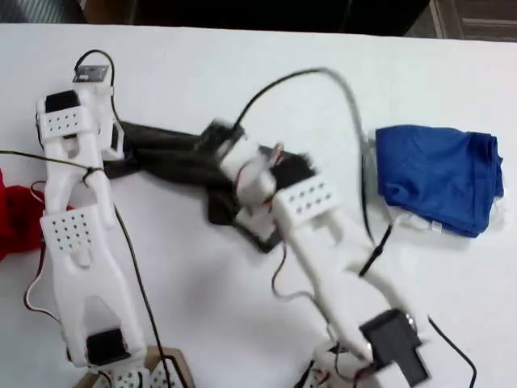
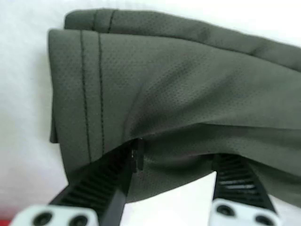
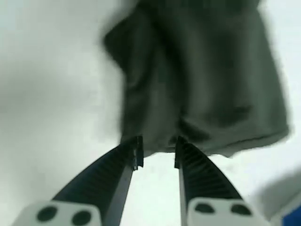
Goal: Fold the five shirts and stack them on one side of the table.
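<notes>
A dark grey shirt (image 1: 182,166) lies bunched in a long strip across the middle of the table. My left gripper (image 1: 113,158) is at its left end. In the left wrist view the left gripper (image 2: 181,162) is open, and the shirt's plain cloth (image 2: 89,94) sags between its spread fingers. My right gripper (image 1: 230,162) is over the shirt's right part. In the right wrist view the right gripper (image 3: 157,150) stands slightly open, with the edge of the dark grey shirt (image 3: 197,84) just at its fingertips. A folded blue shirt (image 1: 436,178) lies at the right side.
A red shirt (image 1: 16,218) lies bunched at the table's left edge, beside the left arm. Black cables (image 1: 291,81) run over the white table (image 1: 202,323) around both arms. Bare table shows along the far side and at the front middle.
</notes>
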Robot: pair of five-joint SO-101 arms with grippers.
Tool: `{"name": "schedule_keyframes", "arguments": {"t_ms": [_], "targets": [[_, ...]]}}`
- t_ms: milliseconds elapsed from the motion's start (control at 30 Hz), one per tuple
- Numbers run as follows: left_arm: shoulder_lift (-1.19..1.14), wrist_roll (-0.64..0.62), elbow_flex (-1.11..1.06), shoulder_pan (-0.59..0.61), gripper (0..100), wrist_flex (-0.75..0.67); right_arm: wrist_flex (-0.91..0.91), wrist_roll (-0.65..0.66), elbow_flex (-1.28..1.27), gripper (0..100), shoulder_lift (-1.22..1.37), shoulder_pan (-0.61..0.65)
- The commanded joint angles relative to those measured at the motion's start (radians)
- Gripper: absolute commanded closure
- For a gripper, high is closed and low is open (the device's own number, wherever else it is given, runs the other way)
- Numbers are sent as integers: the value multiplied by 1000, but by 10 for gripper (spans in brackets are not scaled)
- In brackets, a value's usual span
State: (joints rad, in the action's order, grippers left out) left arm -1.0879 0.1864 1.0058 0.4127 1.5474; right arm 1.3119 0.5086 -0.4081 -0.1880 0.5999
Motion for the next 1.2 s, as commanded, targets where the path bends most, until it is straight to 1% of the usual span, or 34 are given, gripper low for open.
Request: {"name": "schedule_keyframes", "arguments": {"t_ms": [0, 100, 200, 333, 467, 633, 767, 800, 867, 900, 933, 1067, 1167], "targets": [[-9, -9, 18, 44, 740, 0, -35, 48, -141, 879, -85, 81], [-9, -9, 18, 44, 740, 0, -127, 68, -256, 879, -91, 107], [-9, -9, 18, 44, 740, 0, -225, 71, -319, 879, -87, 101], [-9, -9, 18, 44, 740, 2, -361, 71, -354, 879, -81, 15], [-9, -9, 18, 44, 740, 0, -483, 71, -342, 879, 19, -90], [-9, -9, 18, 44, 740, 0, -470, 71, -259, 879, 206, -104], [-9, -9, 18, 44, 740, 0, -444, 71, -147, 882, 292, -133], [-9, -9, 18, 44, 740, 0, -443, 71, -117, 896, 303, -145], [-9, -9, 18, 44, 740, 0, -441, 71, -44, 974, 326, -180], [-9, -9, 18, 44, 740, 0, -441, 71, -5, 985, 338, -197], [-9, -9, 18, 44, 740, -2, -441, 71, 35, 970, 352, -217], [-9, -11, 18, 44, 740, -2, -424, 71, 198, 978, 386, -275], [-9, -11, 18, 44, 740, -2, -331, 71, 334, 978, 387, -283]]}}
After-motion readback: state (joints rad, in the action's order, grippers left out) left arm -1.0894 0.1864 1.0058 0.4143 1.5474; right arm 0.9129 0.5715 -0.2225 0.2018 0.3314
